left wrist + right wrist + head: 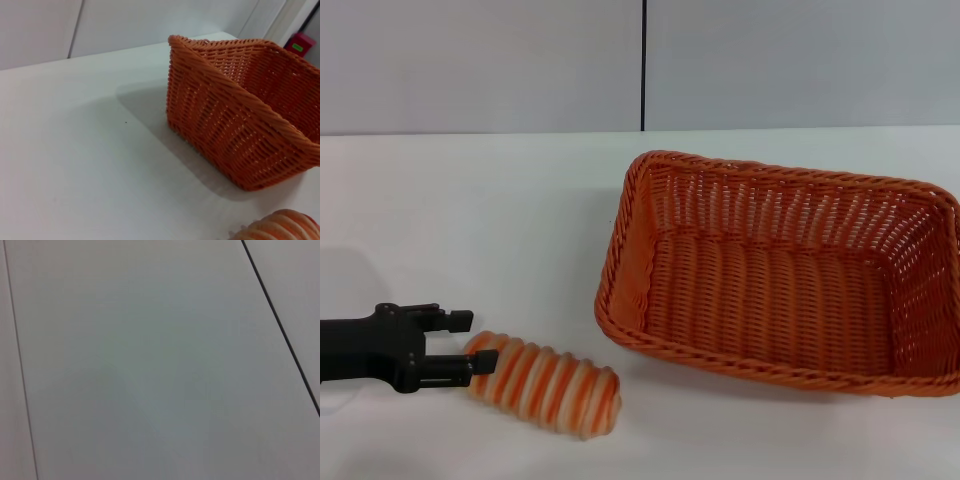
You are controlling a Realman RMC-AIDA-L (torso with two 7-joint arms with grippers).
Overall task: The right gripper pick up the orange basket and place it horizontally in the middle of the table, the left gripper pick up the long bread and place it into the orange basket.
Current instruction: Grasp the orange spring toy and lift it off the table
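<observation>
The orange basket (632, 262) stands empty on the white table (470, 210), lengthwise across the middle-right; the left wrist view shows its outer wall (215, 125). The long bread (548, 386), striped orange and cream, lies on the table in front of the basket's left corner; one end of it (280, 227) shows in the left wrist view. My left gripper (475, 340) reaches in from the left at table height, open, its fingertips at the bread's left end. The lower fingertip (480, 360) overlaps that end. My right gripper is out of view; its wrist view shows only pale wall panels.
Bare white tabletop stretches left of and behind the basket. A grey panelled wall (480, 60) with a dark vertical seam rises behind the table. A red object (300, 46) shows beyond the basket in the left wrist view.
</observation>
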